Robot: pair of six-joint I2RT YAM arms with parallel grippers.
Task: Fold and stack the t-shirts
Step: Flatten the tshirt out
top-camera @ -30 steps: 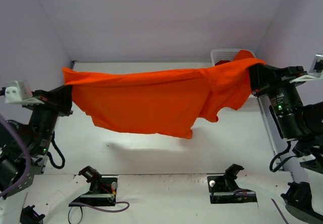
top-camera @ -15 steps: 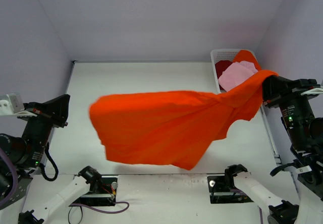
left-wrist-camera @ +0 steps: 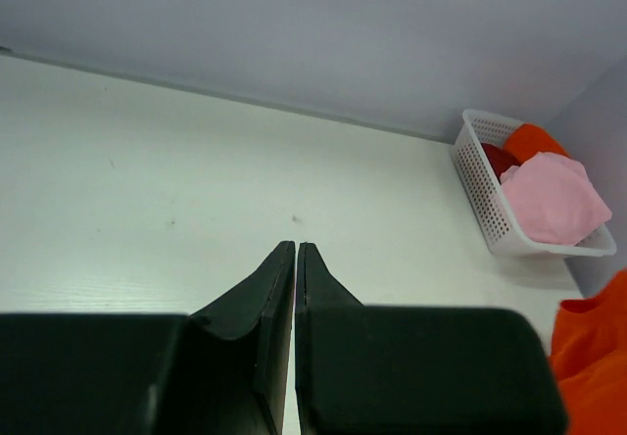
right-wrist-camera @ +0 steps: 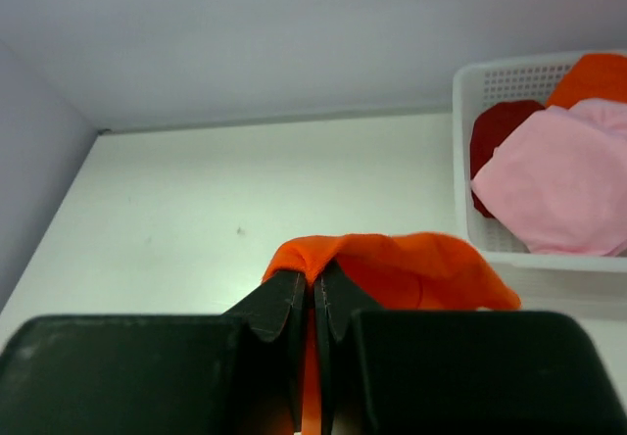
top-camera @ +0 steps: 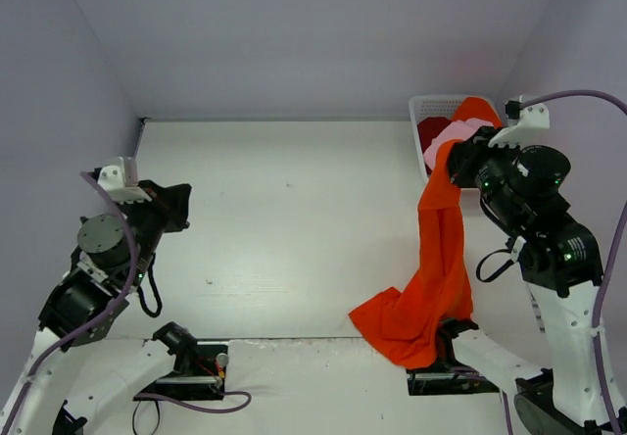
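Orange cloth is being clamped by the right gripper (top-camera: 458,161): the orange-red t-shirt (top-camera: 441,259) is being held up by one bunched fold, with the jaws pressed together on it. From that grip the garment is being let hang in a narrow drape down to the near right edge of the table (top-camera: 294,200), where its lower end is being gathered in a loose heap over the right arm's base. The left gripper (top-camera: 181,205) is being kept over the left side of the table, well apart from the cloth, its jaws together on nothing.

The whole length of the drape is being shown by the top view alone. In the right wrist view only the fold humped over the fingertips is being seen. In the left wrist view just a corner of it is being caught, cut off at the lower right edge.

In the white basket (top-camera: 423,112) at the far right corner, a light pink t-shirt (top-camera: 460,131) is being kept on top, beside a dark red t-shirt (top-camera: 431,131) and in front of another orange t-shirt (top-camera: 477,110). In the top view the basket is being partly hidden by the right arm, and the pinch itself is hard to make out there.
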